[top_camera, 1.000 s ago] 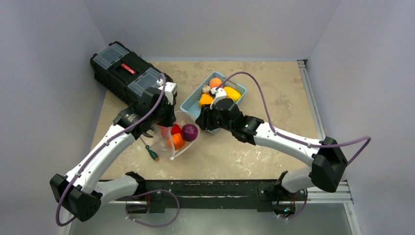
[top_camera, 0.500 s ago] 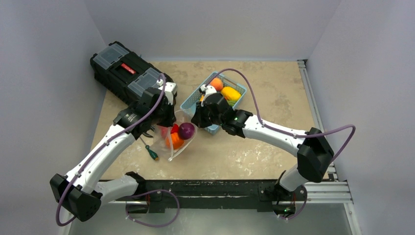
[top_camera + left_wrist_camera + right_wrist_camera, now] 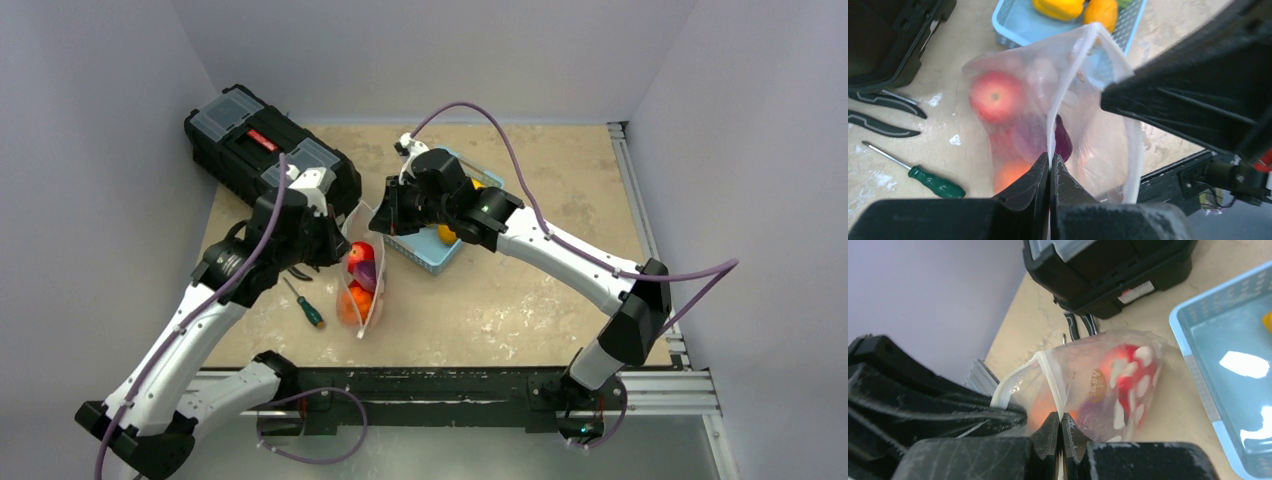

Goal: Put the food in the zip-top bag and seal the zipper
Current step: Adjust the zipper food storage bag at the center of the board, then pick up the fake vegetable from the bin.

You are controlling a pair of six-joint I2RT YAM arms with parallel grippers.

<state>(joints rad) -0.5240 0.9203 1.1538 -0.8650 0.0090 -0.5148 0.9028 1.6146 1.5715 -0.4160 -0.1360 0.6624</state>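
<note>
The clear zip-top bag (image 3: 362, 285) hangs upright between my two grippers, with red, purple and orange food inside. My left gripper (image 3: 1050, 162) is shut on the bag's mouth edge. The zipper strip (image 3: 1057, 100) rises from it and loops round, with the mouth gaping. A red apple (image 3: 994, 96) and a purple piece (image 3: 1063, 140) show through the plastic. My right gripper (image 3: 1060, 420) is shut on the opposite mouth edge, on the zipper strip (image 3: 1050, 375). In the top view the left gripper (image 3: 335, 238) and right gripper (image 3: 385, 215) flank the bag's top.
The light blue basket (image 3: 432, 258) lies right of the bag, with yellow and orange food (image 3: 1058, 7) in it. A green-handled screwdriver (image 3: 306, 305) and black pliers (image 3: 883, 125) lie left of the bag. A black toolbox (image 3: 260, 150) sits at the back left.
My right gripper left the basket, moved left and closed on the bag's mouth. The bag went from slumped and wide to raised, upright and narrow. The left gripper shifted up.
</note>
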